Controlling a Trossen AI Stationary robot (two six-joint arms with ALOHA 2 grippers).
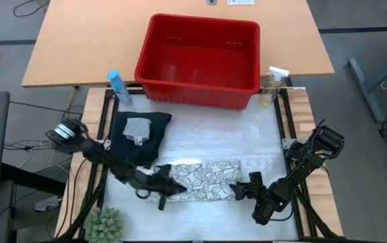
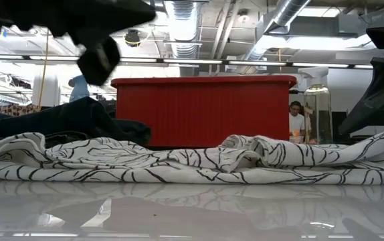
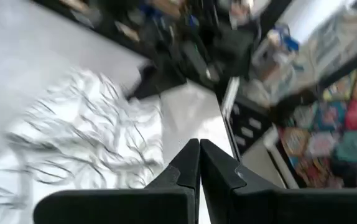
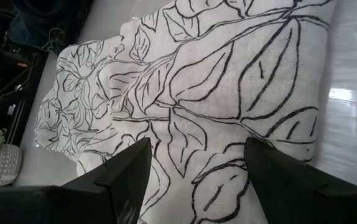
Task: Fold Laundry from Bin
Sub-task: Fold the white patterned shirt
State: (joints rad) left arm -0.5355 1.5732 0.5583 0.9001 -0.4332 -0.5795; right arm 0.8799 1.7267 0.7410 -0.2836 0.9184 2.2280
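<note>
On the left, dark folded trousers (image 1: 138, 138) carry a small grey cloth (image 1: 137, 128). Left gripper (image 1: 168, 190), fingers clenched empty, hovers at the rumpled leaf-print cloth (image 1: 203, 179) on the glossy tabletop (image 1: 261, 138). Right gripper (image 1: 241, 190) spreads its fingers over the cloth's right edge. Behind sits the red bin (image 1: 200, 59).

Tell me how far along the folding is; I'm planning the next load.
Done: the red bin looks empty, and dark trousers lie folded with the grey cloth on top. On the table: the leaf-print cloth, between the shut left gripper and open right gripper. Left: folding it.
</note>
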